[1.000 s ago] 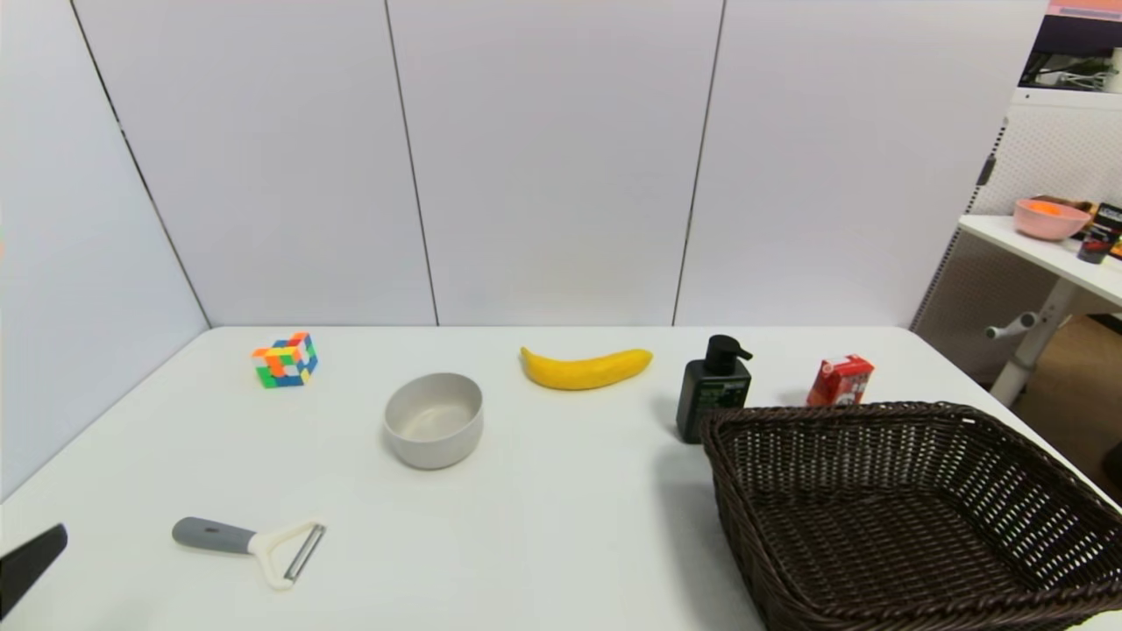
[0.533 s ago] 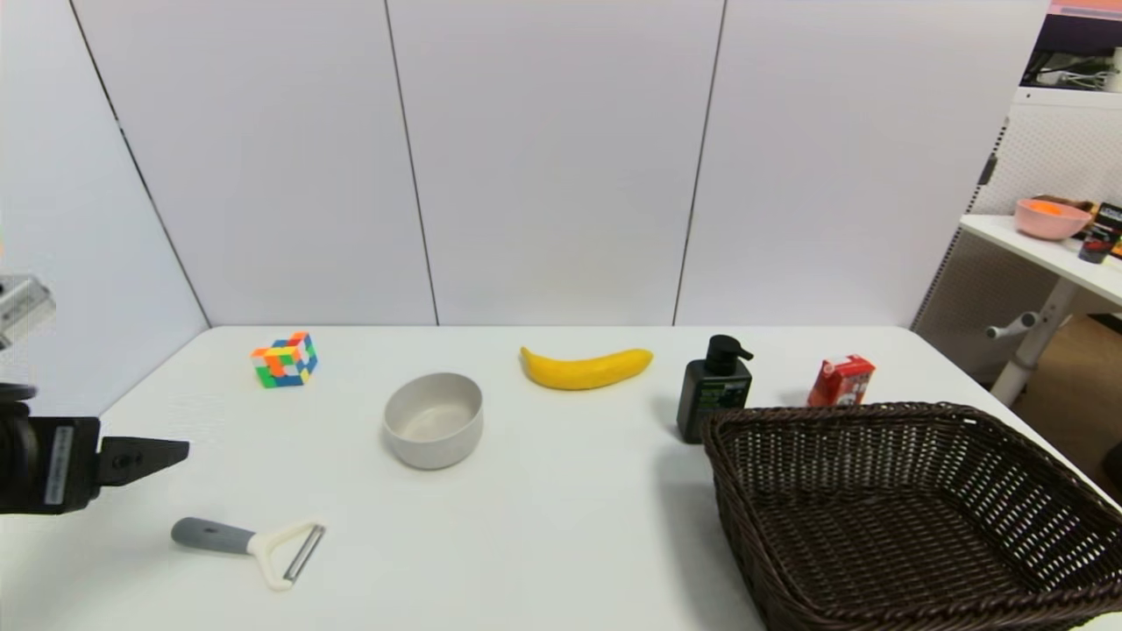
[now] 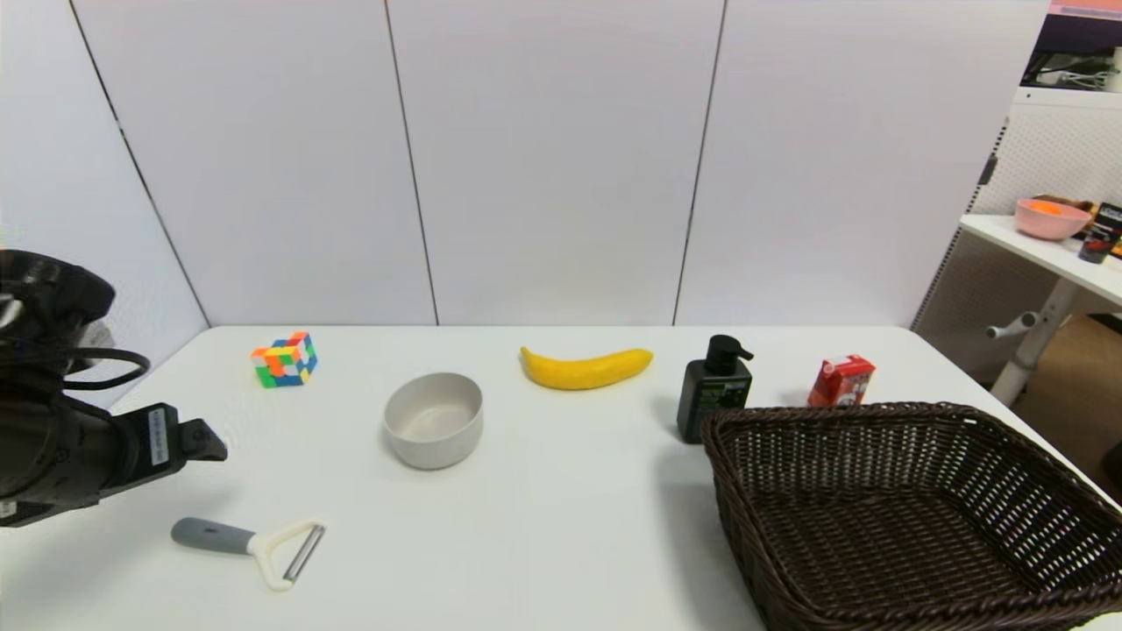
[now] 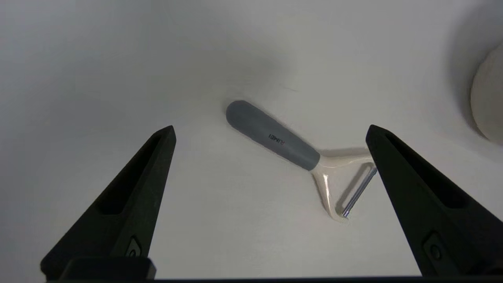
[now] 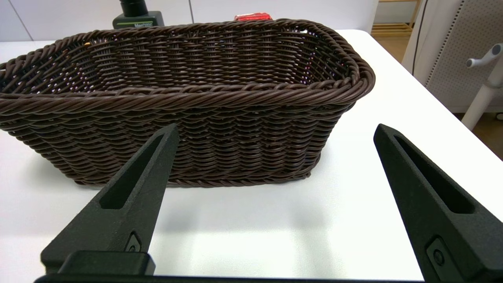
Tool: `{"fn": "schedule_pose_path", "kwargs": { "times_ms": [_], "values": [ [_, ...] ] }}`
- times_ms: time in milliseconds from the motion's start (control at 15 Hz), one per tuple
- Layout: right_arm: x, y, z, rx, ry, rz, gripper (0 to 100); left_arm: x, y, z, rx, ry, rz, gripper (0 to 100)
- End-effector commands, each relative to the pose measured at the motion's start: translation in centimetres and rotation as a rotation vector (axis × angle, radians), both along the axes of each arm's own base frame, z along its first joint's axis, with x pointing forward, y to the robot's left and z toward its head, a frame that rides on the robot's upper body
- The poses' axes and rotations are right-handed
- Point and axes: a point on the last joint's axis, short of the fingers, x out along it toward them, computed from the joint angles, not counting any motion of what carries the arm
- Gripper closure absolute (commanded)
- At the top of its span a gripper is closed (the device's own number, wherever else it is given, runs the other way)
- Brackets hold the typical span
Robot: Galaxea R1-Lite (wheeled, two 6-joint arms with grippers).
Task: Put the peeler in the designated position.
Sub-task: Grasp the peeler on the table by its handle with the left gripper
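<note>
A white table [image 3: 561, 526] is backed by pale wall panels, and a second white desk is seen at the far right of the room. On the near left part of the table the peeler [image 3: 250, 542] is laid flat, its grey handle pointed to the robot's left and its cream forked head with the metal blade turned to the right. The left gripper [image 4: 271, 133] is held above the table just behind and to the left of the peeler; its fingers [image 4: 129, 196] are spread wide, nothing is grasped between them and nothing is touched. In the left wrist view the peeler is framed between the two black fingers, with the blade end lying close to one fingertip. The right gripper [image 5: 275, 135] is kept low at the near right edge of the table, facing the outer wall of the dark wicker basket [image 3: 903, 517]; its fingers are likewise spread apart and hold nothing. Farther back a grey-white bowl [image 3: 434, 420], a colourful cube [image 3: 285, 358], a banana [image 3: 585, 367], a dark pump bottle [image 3: 713, 389] and a red carton [image 3: 840, 380] are set apart from one another.
</note>
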Motion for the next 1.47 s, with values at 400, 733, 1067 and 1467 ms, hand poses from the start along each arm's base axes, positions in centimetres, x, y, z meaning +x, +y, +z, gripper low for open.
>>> {"fn": "schedule_pose_path", "kwargs": {
  "times_ms": [400,733,1067,1467],
  "values": [
    [0.0,0.0,0.0,0.0,0.003,0.0,0,3.1,-0.4,-3.7,0.041,0.117,0.158,0],
    [0.0,0.0,0.0,0.0,0.003,0.0,0,3.4,-1.8,-4.5,-0.05,0.107,0.285,0],
    [0.0,0.0,0.0,0.0,0.003,0.0,0,3.7,-1.9,-5.8,-0.061,0.136,0.342,0],
    [0.0,0.0,0.0,0.0,0.003,0.0,0,3.6,-3.0,-6.2,-0.099,0.135,0.384,0]
  ]
}}
